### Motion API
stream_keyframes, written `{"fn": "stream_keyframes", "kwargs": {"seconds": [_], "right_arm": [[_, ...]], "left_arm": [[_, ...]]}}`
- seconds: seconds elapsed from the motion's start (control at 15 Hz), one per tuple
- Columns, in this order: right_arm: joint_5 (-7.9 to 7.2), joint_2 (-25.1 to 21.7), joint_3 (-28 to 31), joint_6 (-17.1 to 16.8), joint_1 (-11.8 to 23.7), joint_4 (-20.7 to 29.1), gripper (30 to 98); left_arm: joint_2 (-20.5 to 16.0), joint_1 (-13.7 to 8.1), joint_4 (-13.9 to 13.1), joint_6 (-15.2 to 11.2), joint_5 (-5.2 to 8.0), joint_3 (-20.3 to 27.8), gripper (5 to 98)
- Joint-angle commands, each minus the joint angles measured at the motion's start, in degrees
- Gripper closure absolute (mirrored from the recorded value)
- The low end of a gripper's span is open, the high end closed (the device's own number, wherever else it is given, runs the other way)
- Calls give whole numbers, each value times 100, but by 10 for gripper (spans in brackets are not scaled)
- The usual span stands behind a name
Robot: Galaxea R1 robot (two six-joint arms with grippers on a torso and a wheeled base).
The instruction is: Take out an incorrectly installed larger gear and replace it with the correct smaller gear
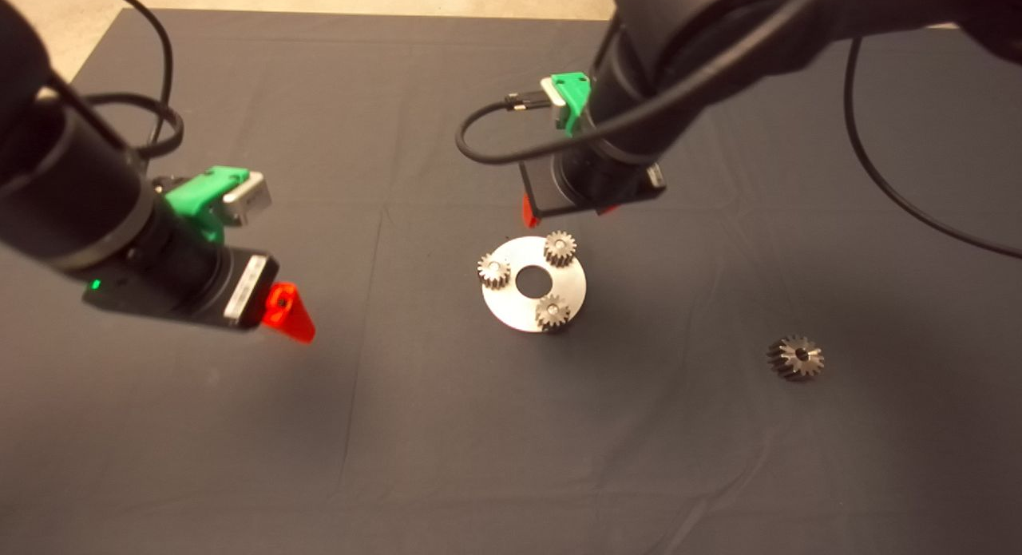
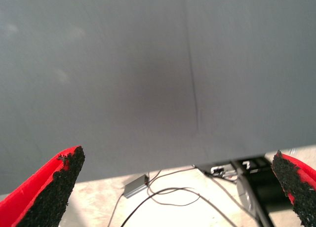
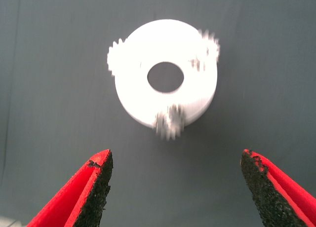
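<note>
A round steel disc (image 1: 519,307) with a centre hole lies mid-mat. Three small straight-toothed gears sit on its rim (image 1: 560,248) (image 1: 494,271) (image 1: 552,311); I cannot tell which is the task's smaller gear. The larger gear (image 1: 795,357), with slanted teeth and a shiny hub, lies alone on the mat to the right. My right gripper (image 1: 568,213) hovers just behind the disc, open and empty. In the right wrist view the disc (image 3: 197,96) lies beyond the open gripper (image 3: 175,155). My left gripper (image 1: 289,311) is open and empty over bare mat at the left.
The left wrist view shows my open gripper (image 2: 176,155) over bare mat, with the mat's edge and, beyond it, cables (image 2: 163,195) and a black stand on the floor. A black cable (image 1: 511,152) loops off the right arm above the disc.
</note>
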Motion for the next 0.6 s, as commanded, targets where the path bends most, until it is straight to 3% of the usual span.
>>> {"fn": "stream_keyframes", "kwargs": {"seconds": [0.0,0.27,0.4,0.53], "right_arm": [[-52,-237,1604,1661,290,982,601],[-43,-176,1973,2308,290,1745,601],[-43,-176,2066,2525,307,1764,601],[-26,-298,2098,2536,378,1774,601]], "left_arm": [[-391,-79,-399,-425,668,479,58],[-431,-77,-508,-699,720,910,58],[-474,-70,-507,-718,720,980,58],[-502,-70,-507,-735,694,971,58]]}}
